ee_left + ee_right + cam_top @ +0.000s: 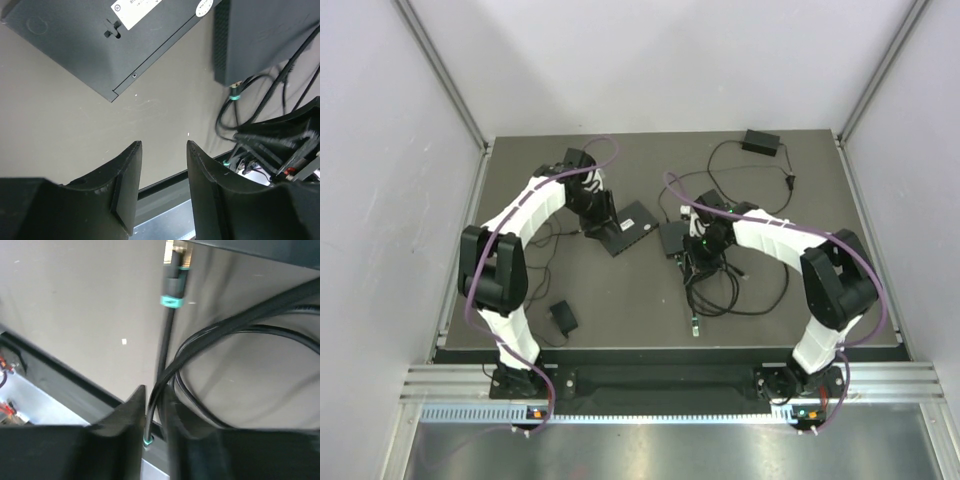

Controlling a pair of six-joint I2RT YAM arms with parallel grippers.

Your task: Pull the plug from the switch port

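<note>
From above: right hand [700, 246] hard against the near edge of the small black rectangular switch [672, 237], with a loose tangle of black cables [725, 292] trailing behind it toward the arm bases. Left hand [598, 218] well off to the side, near a second flat black box with a white label [630, 228]; clearly the farther hand from the port.

From the left wrist: left hand wide, fingers [127, 185] parted, bare grey desk [75, 130], its dark edge and the metal rail beyond showing between them, holding and touching nothing. Ahead and off to one side, the black plug with a teal band [235, 93], at the corner of the switch.

From the right wrist: plug [173, 286] straight ahead of the fingertips, tip apparently seated in the port at the switch's edge, long axis roughly in line with the hand's reach. Right hand narrowed almost shut, pinching the thin black cable [161, 367] some way behind the plug, not the plug body itself. By judgement, calls for a straight draw back along the cable's line; risk of the cable slipping between the pads, or of the unpinned switch sliding along with it.
</note>
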